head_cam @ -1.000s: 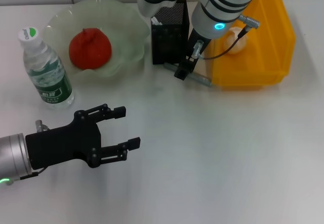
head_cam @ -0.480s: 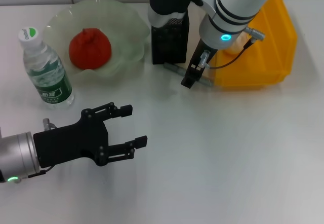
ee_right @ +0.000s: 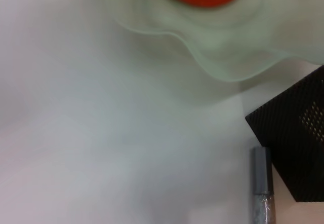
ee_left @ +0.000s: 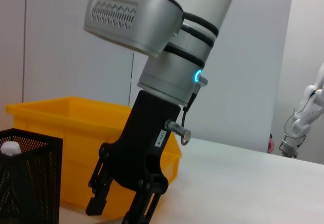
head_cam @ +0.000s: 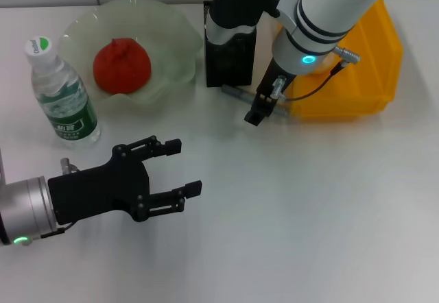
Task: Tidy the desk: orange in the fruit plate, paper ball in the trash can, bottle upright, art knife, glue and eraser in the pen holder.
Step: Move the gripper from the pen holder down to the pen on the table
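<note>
- White laminate desk (head_cam: 329,200) carried everything, seen from the head camera.
- Round red-orange orange (head_cam: 121,64) sat inside the pale green translucent fruit plate with a wavy rim (head_cam: 171,25), in the upper left of the frame.
- Clear plastic water bottle with a green label and white-green cap (head_cam: 60,96) stood upright at the left edge, just beside the plate.
- Tall square black mesh pen holder (head_cam: 230,59) stood at upper centre, between the plate and the bright yellow rectangular plastic trash can (head_cam: 370,77) at the upper right.
- Slim grey art knife (head_cam: 236,93) lay flat on the desk at the foot of the pen holder; the right wrist view showed it (ee_right: 262,193) alongside the mesh wall.
- Paper ball lay in the trash can; eraser could not be made out in these views.
- Right tool (head_cam: 257,111), black on a white arm, hung low over the desk just in front of the gap between pen holder and trash can; in the left wrist view its (ee_left: 124,210) fingers pointed down, slightly apart and holding nothing.
- Left tool (head_cam: 182,167), black, hovered over bare desk in the lower left, its fingers spread apart and empty.
</note>
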Robot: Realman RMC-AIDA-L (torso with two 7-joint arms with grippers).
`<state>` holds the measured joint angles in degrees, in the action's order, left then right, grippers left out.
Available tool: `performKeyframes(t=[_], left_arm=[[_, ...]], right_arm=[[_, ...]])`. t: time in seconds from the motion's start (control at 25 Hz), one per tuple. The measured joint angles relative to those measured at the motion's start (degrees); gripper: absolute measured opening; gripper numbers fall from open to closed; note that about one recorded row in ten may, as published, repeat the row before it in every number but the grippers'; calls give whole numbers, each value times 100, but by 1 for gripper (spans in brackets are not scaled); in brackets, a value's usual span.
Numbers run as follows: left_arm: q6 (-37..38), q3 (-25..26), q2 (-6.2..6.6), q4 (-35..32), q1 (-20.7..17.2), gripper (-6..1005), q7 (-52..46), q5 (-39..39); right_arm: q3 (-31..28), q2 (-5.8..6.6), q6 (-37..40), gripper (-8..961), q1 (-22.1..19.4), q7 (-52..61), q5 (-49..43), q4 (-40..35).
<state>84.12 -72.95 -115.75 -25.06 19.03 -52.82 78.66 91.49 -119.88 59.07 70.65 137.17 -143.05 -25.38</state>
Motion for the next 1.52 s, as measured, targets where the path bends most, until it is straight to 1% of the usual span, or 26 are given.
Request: performKeyframes(t=[0.28,0.44,0.64,1.0,1.16,1.32,1.52], left_arm=[[-14,0,-13,0,23,740,0,-15],[-94,0,-53,1,62,739,0,-1],[-131,0,-68,-3,108,737,0,-2],[-137,1,-86,-8,153,734,4,-28],[-139,3,-89,-8,157,732,4,-28],[-142,114,-90,-8,164,731,7,1],[-142,124,-88,-8,162,729,7,6]], right_arm=[[0,0,-227,628,-111,-62,10,30],[0,0,-344,628,-145,-174,112,138],[-3,0,-379,628,-147,-285,275,260],[-52,0,-395,628,-163,-263,284,306],[-69,0,-341,628,-215,-278,299,166],[-76,10,-86,629,-294,-271,314,-143],[-93,14,50,628,-289,-254,314,-180]])
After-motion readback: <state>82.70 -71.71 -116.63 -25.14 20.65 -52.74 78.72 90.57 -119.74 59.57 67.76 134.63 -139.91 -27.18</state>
